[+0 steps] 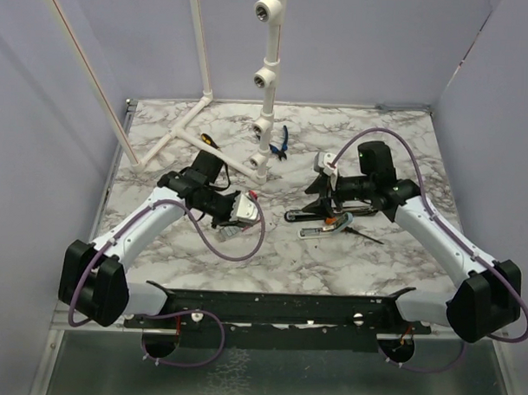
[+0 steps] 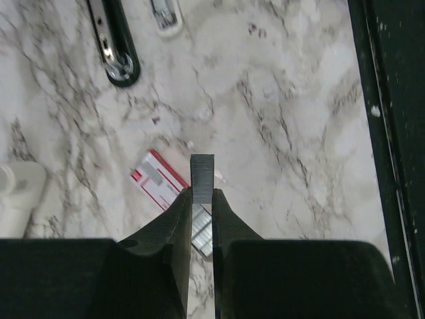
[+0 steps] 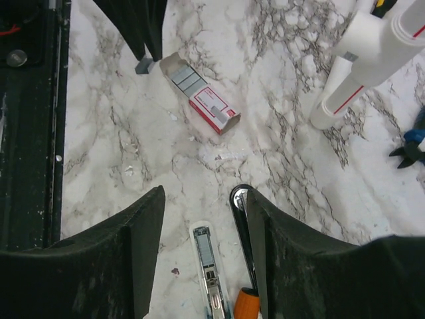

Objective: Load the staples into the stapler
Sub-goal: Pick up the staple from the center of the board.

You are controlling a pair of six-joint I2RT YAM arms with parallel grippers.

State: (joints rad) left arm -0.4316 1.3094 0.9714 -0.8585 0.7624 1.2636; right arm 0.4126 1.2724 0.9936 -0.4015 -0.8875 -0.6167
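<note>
Left tool (image 2: 201, 194): jaws clamped on a staple strip (image 2: 202, 171), which pokes out past the tips. White-and-red staple box (image 2: 158, 181) lies flat on the bench (image 2: 285, 106), well below those tips. Right tool (image 3: 207, 196): jaws spread wide, holding nothing. Black stapler (image 3: 241, 222) lies on the bench well below its fingers, not touching them.

site: robotics lab test cell | walls: plain lilac panels (image 1: 365, 45) behind and flanking the white pipe frame (image 1: 267, 76) | marble-pattern bench (image 1: 331, 269) under the frame | left arm (image 1: 142, 224), right arm (image 1: 436, 229) on black rail (image 1: 277, 307) in front of the frame
</note>
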